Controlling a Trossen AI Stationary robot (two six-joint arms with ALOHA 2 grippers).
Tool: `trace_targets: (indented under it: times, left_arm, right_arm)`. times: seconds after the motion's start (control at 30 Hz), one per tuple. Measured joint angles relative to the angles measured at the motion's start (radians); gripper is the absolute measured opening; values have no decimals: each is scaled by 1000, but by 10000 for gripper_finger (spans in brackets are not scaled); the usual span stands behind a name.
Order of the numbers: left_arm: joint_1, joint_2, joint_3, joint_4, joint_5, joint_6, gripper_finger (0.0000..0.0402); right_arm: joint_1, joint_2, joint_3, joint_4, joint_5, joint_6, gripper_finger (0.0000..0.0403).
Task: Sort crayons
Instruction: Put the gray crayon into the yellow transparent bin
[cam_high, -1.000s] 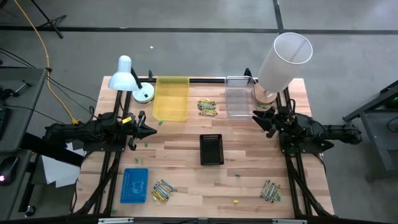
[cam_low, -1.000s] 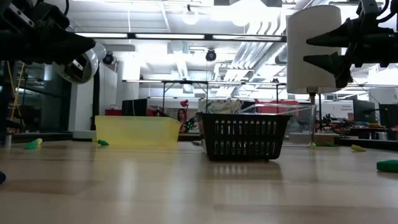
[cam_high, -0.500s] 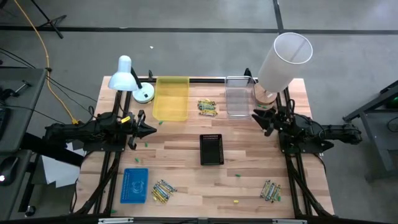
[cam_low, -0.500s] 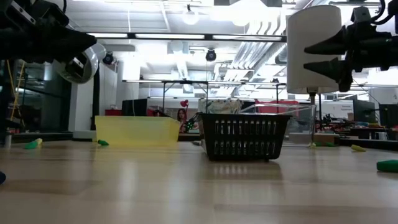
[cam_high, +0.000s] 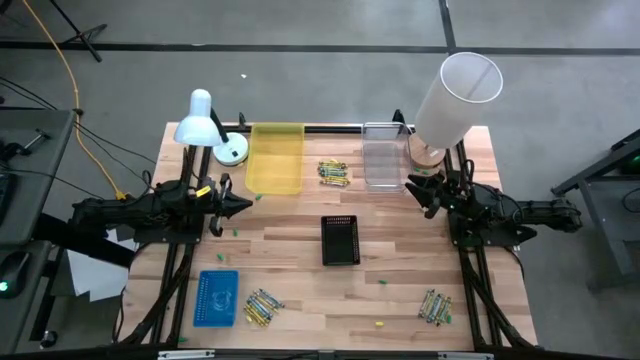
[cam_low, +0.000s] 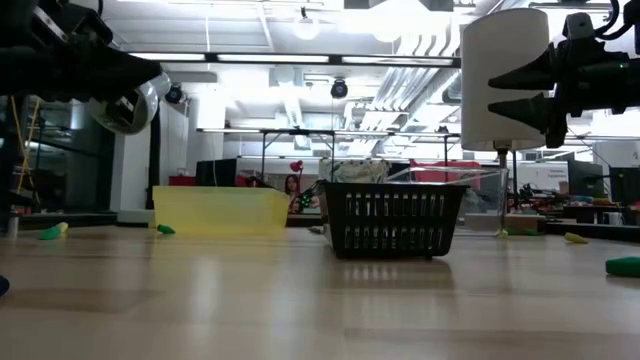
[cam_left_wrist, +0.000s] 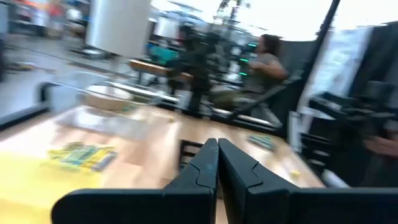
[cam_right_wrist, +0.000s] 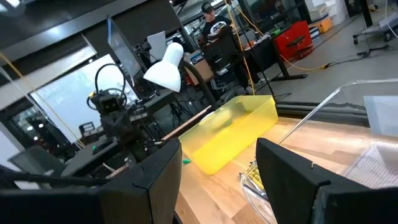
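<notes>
Overhead alone shows three crayons (cam_high: 333, 172) heaps; left gripper (cam_high: 246, 207) closed, right gripper (cam_high: 411, 188) half open.

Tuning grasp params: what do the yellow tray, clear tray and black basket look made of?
Yellow tray: translucent plastic, tinted walls glow through. Clear tray: transparent plastic, probably rigid; tabletop shows through. Black basket: likely moulded plastic, slotted walls, matte.

I count three heaps of small thin yellow, green and greyish crayons (cam_high: 333, 172), two long trays, one translucent yellow plastic (cam_high: 274, 158), one clear (cam_high: 381, 156), one black mesh basket (cam_high: 340, 240), one flat blue basket (cam_high: 216, 298).
</notes>
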Motion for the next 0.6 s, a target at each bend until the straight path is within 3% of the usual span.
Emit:
trace_targets:
  times: [0.13,0.33,0.6]
  left_arm:
    - [0,0,0,0,-63,5,3]
    - [0,0,0,0,-70,20,3]
    - [1,0,0,1,-70,38,3]
  right_arm:
    - [0,0,0,0,-2,-6,201]
    - [0,0,0,0,-35,1,201]
    - [6,65,28,234,-279,-40,201]
